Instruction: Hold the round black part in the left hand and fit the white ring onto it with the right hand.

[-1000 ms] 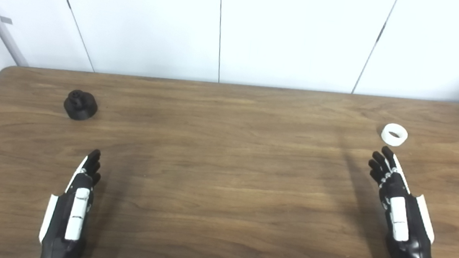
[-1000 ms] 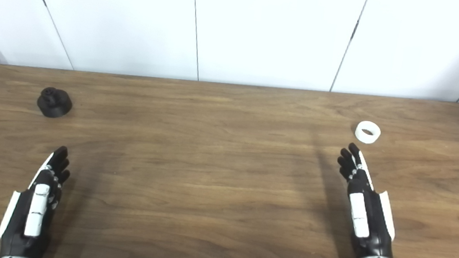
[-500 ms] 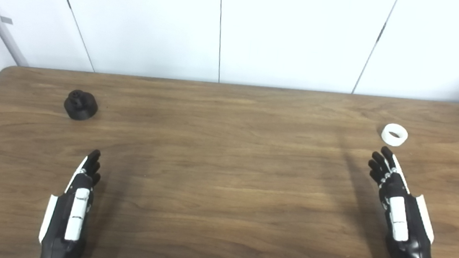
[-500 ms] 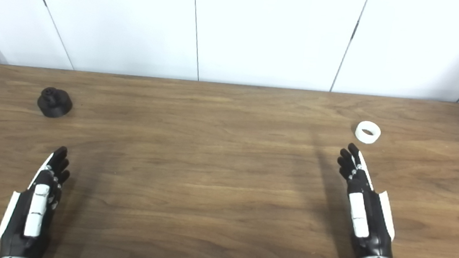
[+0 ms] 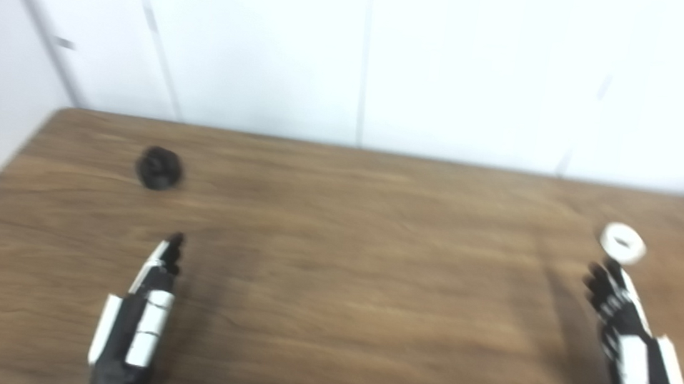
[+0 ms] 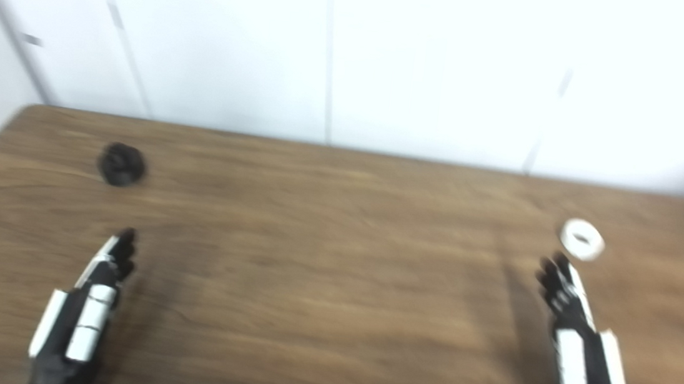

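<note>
Hands both empty, fingers loosely apart: left hand (image 5: 138, 317) should reach to the black part (image 5: 159, 168) and cup it squarely; right hand (image 5: 631, 345) near white ring (image 5: 623, 243).

A blurred frame is presented. The round black part (image 5: 159, 168) is seen at upper left on the wooden table (image 5: 341, 267), untouched. Below it, at lower left, the left hand (image 5: 138, 317) is stretched flat, nothing held. At far right, the white ring (image 5: 623, 243) is found lying just beyond the fingertips (image 5: 598, 280) of the right hand (image 5: 631, 351), also empty and extended.
</note>
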### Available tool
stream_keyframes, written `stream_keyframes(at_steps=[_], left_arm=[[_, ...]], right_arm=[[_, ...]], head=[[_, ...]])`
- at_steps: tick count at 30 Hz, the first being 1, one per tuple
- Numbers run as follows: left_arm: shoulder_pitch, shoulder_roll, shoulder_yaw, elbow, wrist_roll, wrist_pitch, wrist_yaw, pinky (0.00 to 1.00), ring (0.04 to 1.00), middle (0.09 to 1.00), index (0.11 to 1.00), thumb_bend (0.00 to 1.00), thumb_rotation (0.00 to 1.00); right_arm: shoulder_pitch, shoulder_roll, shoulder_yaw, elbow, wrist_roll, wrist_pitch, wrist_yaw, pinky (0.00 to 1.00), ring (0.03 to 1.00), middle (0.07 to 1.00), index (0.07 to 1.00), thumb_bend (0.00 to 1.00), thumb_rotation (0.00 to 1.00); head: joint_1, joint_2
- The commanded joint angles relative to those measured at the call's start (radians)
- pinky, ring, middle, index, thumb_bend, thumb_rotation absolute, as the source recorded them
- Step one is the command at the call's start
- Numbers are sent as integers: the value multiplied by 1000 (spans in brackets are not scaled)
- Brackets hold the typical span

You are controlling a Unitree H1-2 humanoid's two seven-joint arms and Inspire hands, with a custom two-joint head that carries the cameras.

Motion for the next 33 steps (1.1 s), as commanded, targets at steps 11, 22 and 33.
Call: stream_keyframes(at_steps=[11, 22, 33], left_arm=[[2, -59, -39, 71, 69, -43, 49, 1000, 996, 968, 931, 508, 799], [1, -72, -47, 66, 127, -32, 98, 1000, 988, 955, 914, 539, 745], [-56, -4, 20, -49, 202, 80, 155, 933, 946, 923, 897, 789, 527]], right_arm=[[22, -5, 3, 147, -11, -68, -3, 997, 974, 975, 984, 492, 1000], [16, -7, -4, 161, -47, -76, -23, 980, 936, 950, 955, 426, 1000], [9, -11, 8, 172, 22, -89, 29, 1000, 995, 994, 997, 457, 1000]], head=[[66, -64], [47, -59], [41, -55]])
